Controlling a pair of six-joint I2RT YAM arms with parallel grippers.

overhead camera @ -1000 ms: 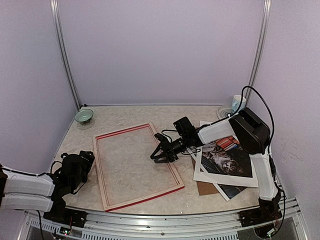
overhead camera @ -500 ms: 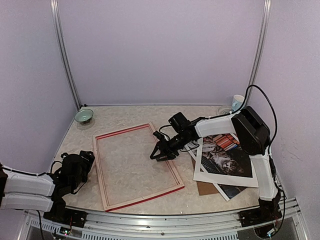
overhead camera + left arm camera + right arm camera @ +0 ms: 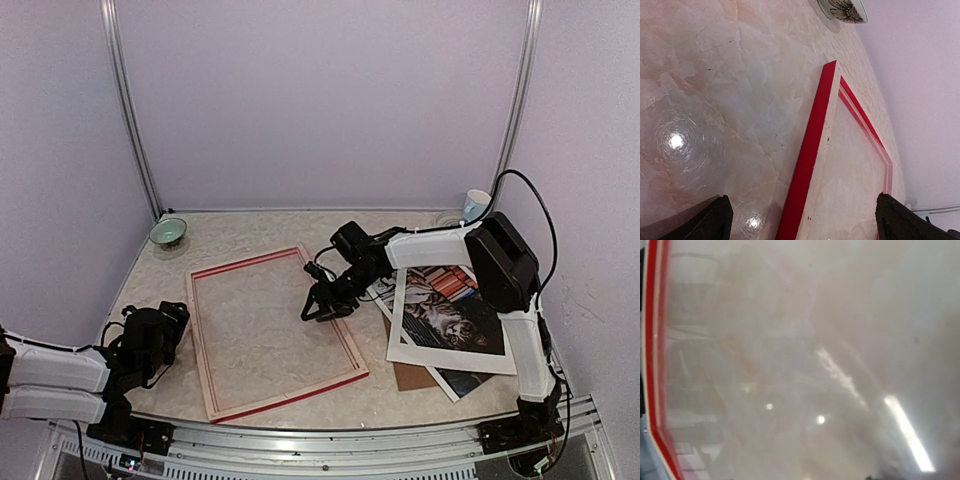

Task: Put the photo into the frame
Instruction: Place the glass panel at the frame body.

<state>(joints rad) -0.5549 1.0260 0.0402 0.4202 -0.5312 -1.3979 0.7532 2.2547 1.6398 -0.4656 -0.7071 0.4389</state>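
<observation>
The frame [image 3: 206,342] lies flat on the marble-patterned table [image 3: 250,226], left of centre, pale wood side up with its red edges showing. The right gripper [image 3: 321,308] hangs over the frame's right rail with its jaws partly spread and nothing between them; whether its tips touch the rail cannot be told. Its wrist camera gives only a blurred, glossy surface with a red edge at the left. The photo [image 3: 447,318] lies on the right of the table, just beside the frame. It is under a white mat [image 3: 402,340] and over a brown board [image 3: 410,376]. The left gripper [image 3: 802,220] rests low at the near left with its jaws wide apart and empty, facing the frame's left rail. A green bowl [image 3: 168,232] sits at the far left and a white cup [image 3: 477,205] at the far right.
</observation>
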